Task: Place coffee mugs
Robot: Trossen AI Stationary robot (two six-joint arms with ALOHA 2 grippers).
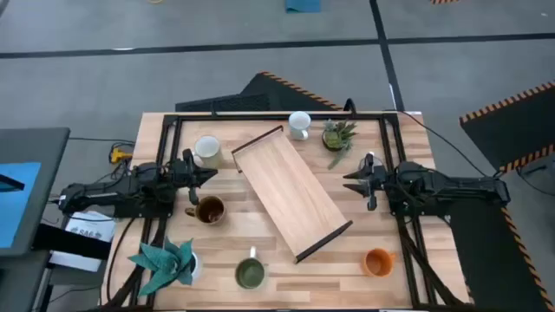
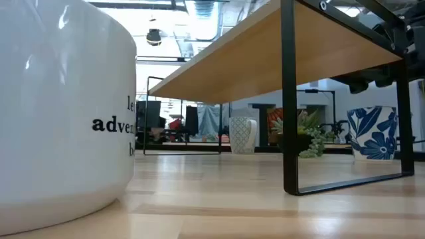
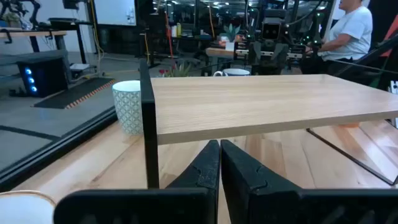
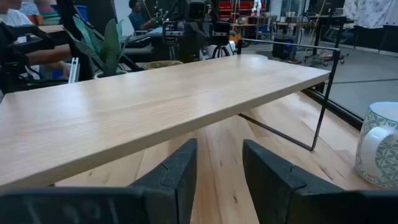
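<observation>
In the high view five mugs stand upright on the table around a slanted wooden shelf (image 1: pixel 290 192): cream (image 1: pixel 207 150), pale patterned (image 1: pixel 299 125), dark brown (image 1: pixel 208 210), green (image 1: pixel 251 274) and orange (image 1: pixel 378 262). A white mug with black lettering (image 2: pixel 60 119) fills the low view's left. My left gripper (image 1: pixel 204 176) is shut and hovers between the cream and brown mugs, at the shelf's left. My right gripper (image 1: pixel 354 180) is open at the shelf's right. The left wrist view shows the patterned mug (image 3: pixel 127 107) beyond the shelf leg, and the right wrist view shows it too (image 4: pixel 379 146).
A potted spiky plant (image 1: pixel 338 136) stands at the far side, right of the patterned mug. A teal paper plant (image 1: pixel 165 263) sits at the near left corner. A black frame (image 1: pixel 173 121) rims the table. A blue-patterned vessel (image 2: pixel 375 133) shows in the low view. A person (image 3: pixel 351 28) sits beyond the table.
</observation>
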